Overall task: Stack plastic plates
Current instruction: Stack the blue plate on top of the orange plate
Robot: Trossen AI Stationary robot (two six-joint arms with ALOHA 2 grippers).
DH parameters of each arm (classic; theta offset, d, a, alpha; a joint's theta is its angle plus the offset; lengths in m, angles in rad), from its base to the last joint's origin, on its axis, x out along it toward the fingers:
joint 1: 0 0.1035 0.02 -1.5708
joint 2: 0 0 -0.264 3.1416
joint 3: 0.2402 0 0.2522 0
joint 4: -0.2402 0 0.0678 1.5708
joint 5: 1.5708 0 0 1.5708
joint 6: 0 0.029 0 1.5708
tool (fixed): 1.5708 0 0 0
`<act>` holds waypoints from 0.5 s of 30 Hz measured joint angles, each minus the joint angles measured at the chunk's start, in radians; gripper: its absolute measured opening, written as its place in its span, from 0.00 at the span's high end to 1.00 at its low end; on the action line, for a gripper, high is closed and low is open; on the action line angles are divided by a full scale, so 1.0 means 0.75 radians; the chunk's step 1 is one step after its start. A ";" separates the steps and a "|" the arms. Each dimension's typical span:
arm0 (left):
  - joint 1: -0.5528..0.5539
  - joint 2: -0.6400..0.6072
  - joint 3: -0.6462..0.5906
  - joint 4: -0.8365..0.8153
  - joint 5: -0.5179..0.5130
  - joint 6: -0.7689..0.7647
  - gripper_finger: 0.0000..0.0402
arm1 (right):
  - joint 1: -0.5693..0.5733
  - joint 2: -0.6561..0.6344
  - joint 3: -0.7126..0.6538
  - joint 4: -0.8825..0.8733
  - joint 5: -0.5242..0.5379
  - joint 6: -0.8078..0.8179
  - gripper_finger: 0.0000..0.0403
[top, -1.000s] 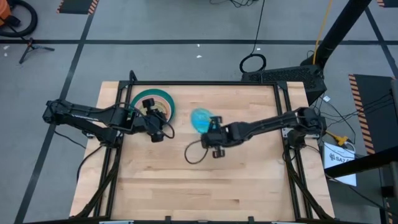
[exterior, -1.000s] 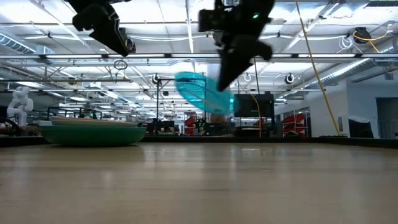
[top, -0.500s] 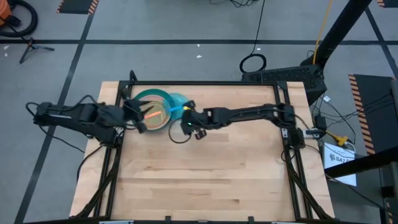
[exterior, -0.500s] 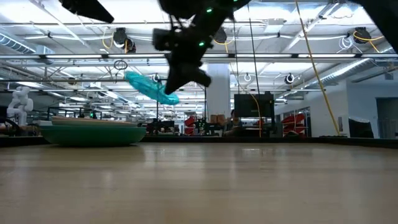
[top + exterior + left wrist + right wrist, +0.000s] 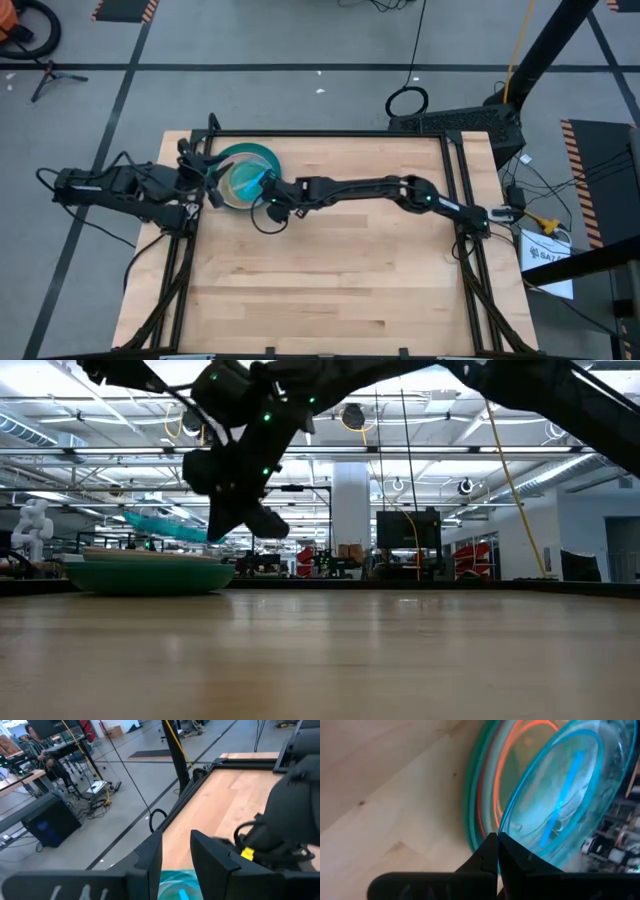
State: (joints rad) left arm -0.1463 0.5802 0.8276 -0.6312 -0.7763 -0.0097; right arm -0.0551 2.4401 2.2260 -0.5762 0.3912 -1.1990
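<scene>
One translucent blue plate (image 5: pixel 244 181) is pinched by its rim in my right hand (image 5: pixel 268 196), hanging tilted just over the stack of plates (image 5: pixel 150 573) at the far left corner of the desk (image 5: pixel 330 290). I should level it, centre it on the stack, lower until it nests, then let go. My left hand (image 5: pixel 197 172) waits beside the stack, fingers partly apart, holding nothing

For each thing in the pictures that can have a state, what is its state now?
blue plate: held tilted above the stack, not yet set down.
stack of plates: resting on the table, teal plate at the bottom.
right gripper: shut on the rim of the blue plate.
left gripper: beside the stack, fingers slightly apart, holding nothing.
</scene>
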 joint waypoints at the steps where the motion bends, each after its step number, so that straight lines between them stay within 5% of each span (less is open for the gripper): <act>1: 0.000 0.000 0.000 -0.002 -0.001 0.000 0.73 | -0.001 0.016 0.006 0.007 0.001 -0.028 1.00; 15: 0.001 0.000 0.000 -0.001 -0.013 0.009 0.73 | -0.003 0.068 0.006 0.138 0.003 -0.072 0.98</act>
State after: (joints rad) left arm -0.1455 0.5800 0.8276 -0.6323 -0.7861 -0.0028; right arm -0.0573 2.4908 2.2307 -0.4724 0.3935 -1.2533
